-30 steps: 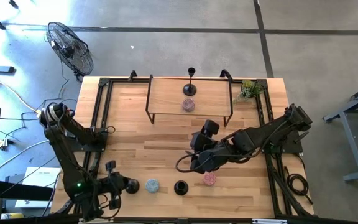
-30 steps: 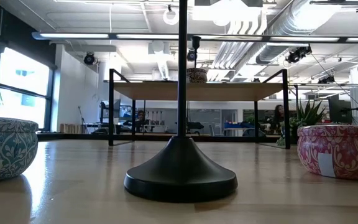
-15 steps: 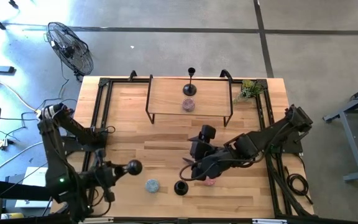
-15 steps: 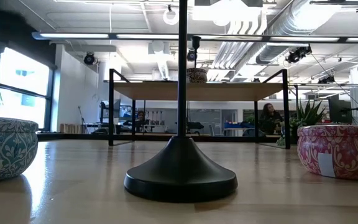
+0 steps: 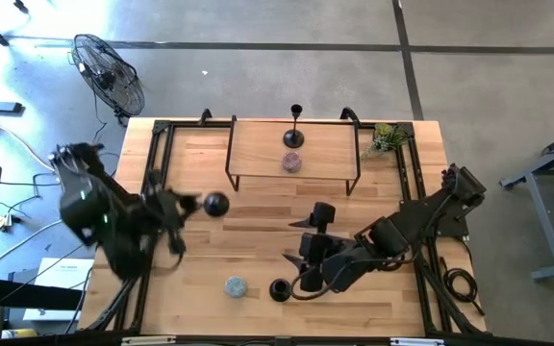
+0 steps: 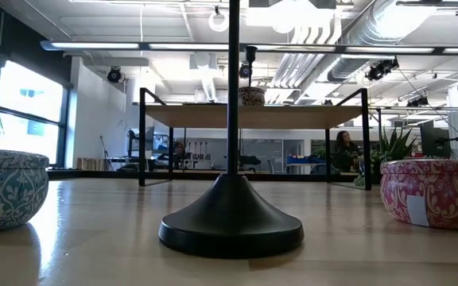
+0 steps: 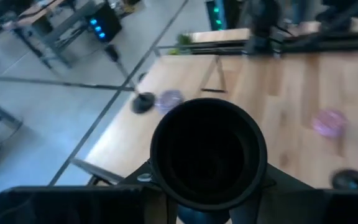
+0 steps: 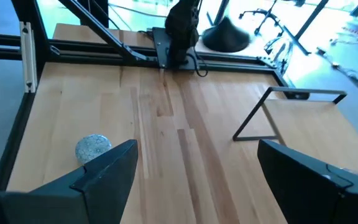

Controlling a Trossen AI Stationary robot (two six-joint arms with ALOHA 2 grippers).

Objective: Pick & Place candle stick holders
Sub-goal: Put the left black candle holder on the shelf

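One black candle stick holder (image 5: 279,288) stands on its round base (image 6: 230,218) near the table's near edge. A second holder (image 5: 294,135) stands on the raised wooden shelf (image 5: 258,144) at the far side. My left gripper (image 5: 188,204) is shut on the third holder (image 5: 216,205), left of centre and above the table. My right gripper (image 5: 294,274) is open and empty just right of the near holder. Its fingers (image 8: 104,174) show spread in the right wrist view, and it does not show in the low view. My left gripper holds the third holder behind its round base (image 7: 209,152), which faces away from the fingers; the holder's open cup hides the place of contact in the left wrist view. The holder lies about level, base toward the table's right, lifted clear of the table.
A teal tin (image 5: 235,285) sits left of the near holder, and a pink tin (image 6: 432,191) to its right is hidden under my right arm in the high view. Another pink tin (image 5: 290,162) sits on the shelf. A small plant (image 5: 385,137) stands at the far right corner.
My left gripper has carried its holder up and from the near left corner toward the far edge and the table's middle, base leading. My right gripper has moved toward the near edge, close to the standing holder, and now covers the pink tin.
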